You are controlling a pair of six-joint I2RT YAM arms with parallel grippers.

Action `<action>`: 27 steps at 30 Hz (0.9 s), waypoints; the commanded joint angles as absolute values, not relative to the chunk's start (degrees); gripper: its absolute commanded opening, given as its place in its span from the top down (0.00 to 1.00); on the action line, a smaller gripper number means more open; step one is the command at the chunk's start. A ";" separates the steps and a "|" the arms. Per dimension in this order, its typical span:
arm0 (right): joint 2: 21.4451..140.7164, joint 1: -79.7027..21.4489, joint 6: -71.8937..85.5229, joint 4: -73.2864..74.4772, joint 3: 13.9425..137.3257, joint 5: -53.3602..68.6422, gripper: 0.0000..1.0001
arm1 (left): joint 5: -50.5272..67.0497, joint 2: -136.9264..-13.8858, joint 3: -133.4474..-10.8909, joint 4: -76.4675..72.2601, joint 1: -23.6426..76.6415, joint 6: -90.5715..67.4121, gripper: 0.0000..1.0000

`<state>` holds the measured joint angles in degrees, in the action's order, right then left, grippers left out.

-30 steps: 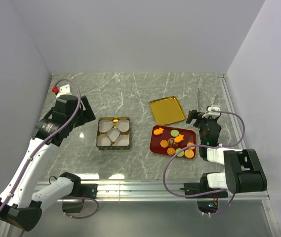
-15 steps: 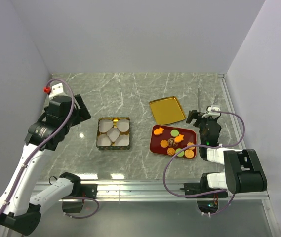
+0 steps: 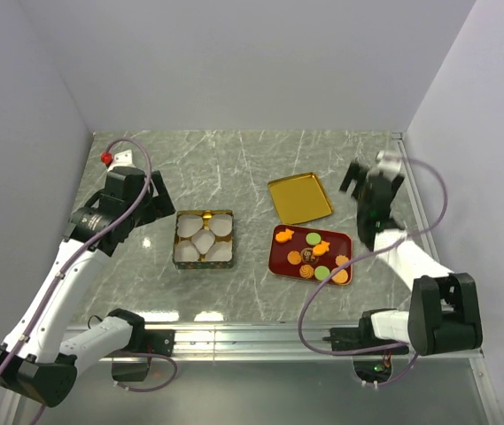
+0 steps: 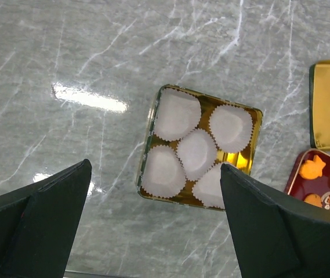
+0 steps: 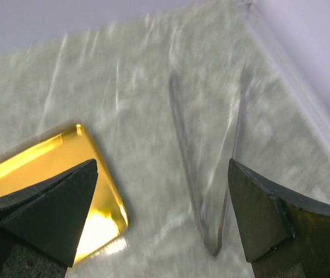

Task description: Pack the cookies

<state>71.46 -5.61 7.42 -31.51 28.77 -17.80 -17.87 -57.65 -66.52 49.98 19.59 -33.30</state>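
Both grippers stand open and grip nothing. The cookies [image 3: 312,255], orange, green and brown, lie loose on a red tray [image 3: 280,263] at the right-centre of the marble table [image 3: 234,159], touching neither gripper. Left of the tray, just beside it, sits a square gold tin [image 3: 204,213] holding five white paper cups [image 3: 204,239]. Behind the tray, near its far edge, lies a gold lid [image 3: 299,197]. The left gripper [image 3: 156,208] hangs above the table just left of the tin, so the tin lies between it and the cookies. In its wrist view the jaws are spread wide, the tin framed between them, and a few cookies [image 4: 327,185] show at the lower right edge: an orange fish-shaped one, a green one and orange round ones. The right gripper [image 3: 371,188] is raised over the far right of the table, beside the lid and beyond the tray, with the cookies nearer the arm bases than it is. Its wrist view shows the jaws wide apart, a corner of the lid to the left, and clear tongs [image 5: 202,174] lying flat on the table.
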 commanded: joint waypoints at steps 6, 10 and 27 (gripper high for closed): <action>78.39 -3.78 12.83 18.32 61.66 -26.64 0.00 | -14.24 -53.18 -62.14 47.20 19.78 -32.52 0.01; 90.31 -0.28 16.86 35.52 74.24 -20.50 0.00 | -13.62 -51.33 -60.30 46.76 19.78 -32.52 0.01; 104.50 9.23 19.16 41.05 76.20 3.78 0.00 | -12.13 -50.27 -58.18 45.70 20.21 -31.29 0.01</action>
